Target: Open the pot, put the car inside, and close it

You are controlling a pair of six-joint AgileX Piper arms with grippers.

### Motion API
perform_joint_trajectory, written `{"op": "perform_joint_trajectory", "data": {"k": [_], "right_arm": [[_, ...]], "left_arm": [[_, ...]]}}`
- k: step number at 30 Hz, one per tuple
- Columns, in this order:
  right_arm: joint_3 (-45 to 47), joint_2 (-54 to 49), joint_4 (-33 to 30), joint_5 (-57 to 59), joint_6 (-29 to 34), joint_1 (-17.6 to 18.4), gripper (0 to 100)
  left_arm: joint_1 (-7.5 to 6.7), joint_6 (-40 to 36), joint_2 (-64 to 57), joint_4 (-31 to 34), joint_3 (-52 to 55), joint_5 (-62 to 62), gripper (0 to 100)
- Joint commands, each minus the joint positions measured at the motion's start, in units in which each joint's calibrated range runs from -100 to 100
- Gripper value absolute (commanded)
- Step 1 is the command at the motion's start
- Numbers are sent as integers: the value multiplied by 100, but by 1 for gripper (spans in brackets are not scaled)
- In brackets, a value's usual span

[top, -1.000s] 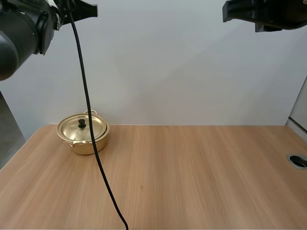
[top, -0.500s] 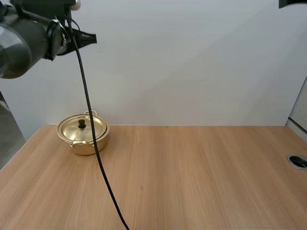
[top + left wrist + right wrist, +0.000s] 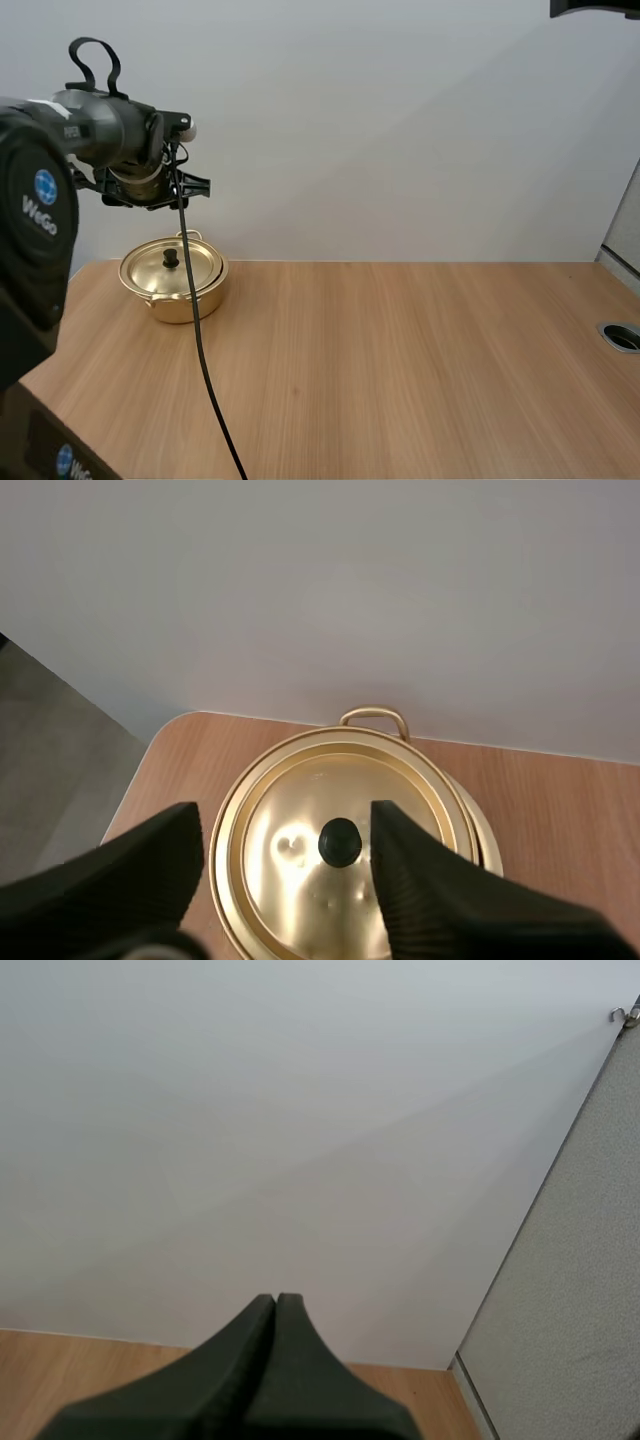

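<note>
A golden pot stands at the far left of the wooden table, its lid on, with a black knob. My left gripper hangs in the air above the pot, apart from it. From the left wrist, the gripper is open, and the lid and its knob lie below, between the two fingers. A handle loop shows at the pot's far side. My right gripper is shut into one dark wedge, high up and facing the wall.
The table's left edge runs close beside the pot. A round cable hole sits near the right edge, and a grey partition stands beyond it. Part of my right arm shows high at the right.
My left arm has swung down from the upper left to just above the pot, and its fingers have parted. My right arm has risen almost out of the high view.
</note>
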Motion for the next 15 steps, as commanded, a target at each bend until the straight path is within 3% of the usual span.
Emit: {"op": "perform_joint_trajectory", "data": {"k": [1, 15], "right_arm": [[-4, -2, 14, 0, -64, -4, 0], [-4, -2, 144, 0, -220, -4, 0]], "left_arm": [[-1, 85, 154, 8, -4, -38, 100], [-1, 39, 999, 31, -4, -402, 100]]}}
